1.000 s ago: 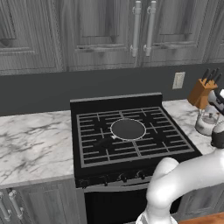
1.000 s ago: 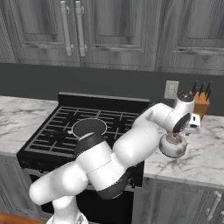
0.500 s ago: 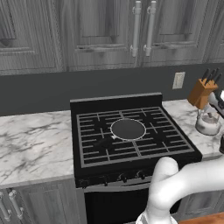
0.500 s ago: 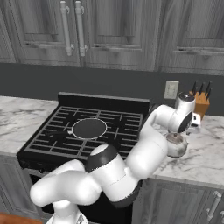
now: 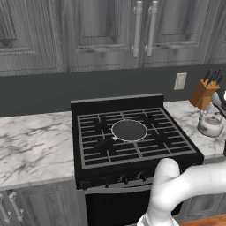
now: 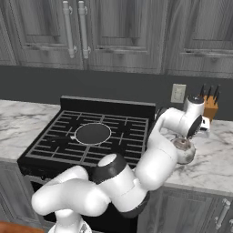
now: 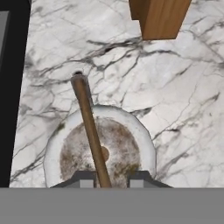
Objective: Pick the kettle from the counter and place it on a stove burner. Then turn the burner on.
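The silver kettle [image 7: 78,153] stands on the white marble counter [image 7: 175,87] right of the stove, seen from above with its thin arched handle [image 7: 89,124] running up the view. My gripper [image 7: 112,178] hangs open just above it, one fingertip on each side of the handle, not closed on it. From the base, the kettle [image 6: 185,151] sits under the gripper [image 6: 190,135], and it also stands near the right edge [image 5: 210,126]. The stove burner grates [image 5: 150,141] [image 6: 123,136] carry nothing but a flat disc.
A round dark disc [image 5: 129,130] [image 6: 93,133] lies on the middle of the cooktop. A wooden knife block [image 5: 203,93] [image 6: 210,108] [image 7: 159,17] stands just behind the kettle. Stove knobs [image 5: 123,179] line the front panel. The cooktop's black edge [image 7: 11,87] is left of the kettle.
The hand has shifted a little to the right and the arm's elbow has swung right. The kettle has moved slightly to the right.
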Robot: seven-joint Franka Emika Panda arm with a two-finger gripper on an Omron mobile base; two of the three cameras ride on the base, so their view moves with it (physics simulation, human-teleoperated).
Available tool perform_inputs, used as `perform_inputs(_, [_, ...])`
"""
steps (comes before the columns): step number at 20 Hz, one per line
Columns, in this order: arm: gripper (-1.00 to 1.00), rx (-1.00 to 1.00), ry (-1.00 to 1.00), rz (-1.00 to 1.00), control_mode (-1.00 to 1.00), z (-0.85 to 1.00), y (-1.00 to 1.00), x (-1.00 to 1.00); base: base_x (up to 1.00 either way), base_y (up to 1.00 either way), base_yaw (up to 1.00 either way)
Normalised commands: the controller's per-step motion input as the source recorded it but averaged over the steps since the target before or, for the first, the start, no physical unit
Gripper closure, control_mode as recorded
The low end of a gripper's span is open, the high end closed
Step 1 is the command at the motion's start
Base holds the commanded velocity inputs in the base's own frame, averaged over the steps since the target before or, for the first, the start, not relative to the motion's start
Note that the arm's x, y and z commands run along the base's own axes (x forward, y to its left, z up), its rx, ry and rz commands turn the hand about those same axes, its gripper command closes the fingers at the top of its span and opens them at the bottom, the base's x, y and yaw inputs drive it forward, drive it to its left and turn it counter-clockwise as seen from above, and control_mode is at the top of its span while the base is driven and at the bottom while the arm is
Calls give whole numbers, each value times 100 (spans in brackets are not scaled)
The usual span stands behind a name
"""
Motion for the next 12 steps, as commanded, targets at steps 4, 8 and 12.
perform_inputs(4, [100,0,-5,0,-100,0,0,0,0,0,0])
perform_inputs(8, [100,7,-22,0,-100,14,0,-16,0,0,0])
perform_inputs(12, [100,15,-36,0,-100,20,0,-34,0,0,0])
